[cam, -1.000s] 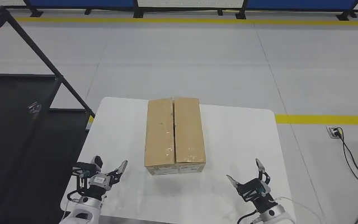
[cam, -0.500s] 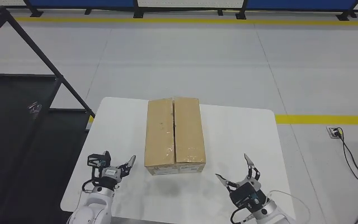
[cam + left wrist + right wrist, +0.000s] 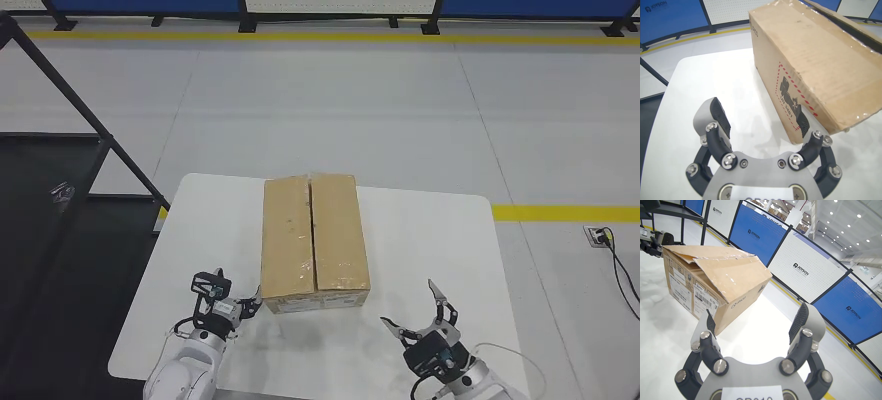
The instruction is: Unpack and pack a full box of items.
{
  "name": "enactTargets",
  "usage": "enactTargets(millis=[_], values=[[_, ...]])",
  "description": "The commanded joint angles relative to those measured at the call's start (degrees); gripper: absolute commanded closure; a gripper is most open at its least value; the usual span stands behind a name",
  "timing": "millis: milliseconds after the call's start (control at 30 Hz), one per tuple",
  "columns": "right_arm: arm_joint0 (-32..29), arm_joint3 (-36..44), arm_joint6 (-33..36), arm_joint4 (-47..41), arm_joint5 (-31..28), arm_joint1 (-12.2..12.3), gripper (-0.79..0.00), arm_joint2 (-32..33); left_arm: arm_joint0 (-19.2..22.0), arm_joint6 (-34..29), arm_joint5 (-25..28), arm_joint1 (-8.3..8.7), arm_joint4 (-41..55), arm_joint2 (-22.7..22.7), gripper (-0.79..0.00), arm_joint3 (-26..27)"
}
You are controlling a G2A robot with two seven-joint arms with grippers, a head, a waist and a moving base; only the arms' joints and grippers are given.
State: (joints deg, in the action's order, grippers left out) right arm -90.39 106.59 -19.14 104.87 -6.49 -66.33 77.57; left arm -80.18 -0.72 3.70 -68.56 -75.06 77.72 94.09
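Top view first: you see the box (image 3: 313, 240) lying closed in the middle of the table (image 3: 430, 240), its two long flaps meeting along a centre seam, and no item out on the tabletop. From that I judge the task barely begun: opening, unpacking and repacking are all left to do. The left gripper (image 3: 238, 287) sits just beside the box's near left corner. The right gripper (image 3: 410, 305) is near the table's front edge, apart from the box.

Left wrist view: the left gripper (image 3: 757, 106) has its fingers spread wide and empty. One pad is close against the printed long side of the box (image 3: 810, 56); you cannot tell whether it touches.

Right wrist view: the right gripper (image 3: 755, 310) is likewise spread and holds nothing, facing the box (image 3: 725, 275) at its near corner. There the flap ends lift slightly over a dark gap, and the contents are hidden.
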Motion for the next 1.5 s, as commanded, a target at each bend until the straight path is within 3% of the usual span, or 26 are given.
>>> enactTargets(millis=[0,1167,1467], values=[[-0.15,-0.07,-0.14,0.03,0.05,-0.02,-0.785,-0.06,0.02,-0.04,0.26,-0.05,-0.25,-0.24,-0.785,0.18],[-5.58,-0.60,-6.29,-1.26,2.59,-0.07,-0.785,1.13,-0.89,0.39,3.21,-0.88,-0.60,-3.83,-0.785,1.81],[-6.04,-0.15,-6.37,-1.27,1.91,0.01,-0.785,1.93,0.39,-0.86,-4.10,-1.76,0.63,-4.81,-0.785,0.33]])
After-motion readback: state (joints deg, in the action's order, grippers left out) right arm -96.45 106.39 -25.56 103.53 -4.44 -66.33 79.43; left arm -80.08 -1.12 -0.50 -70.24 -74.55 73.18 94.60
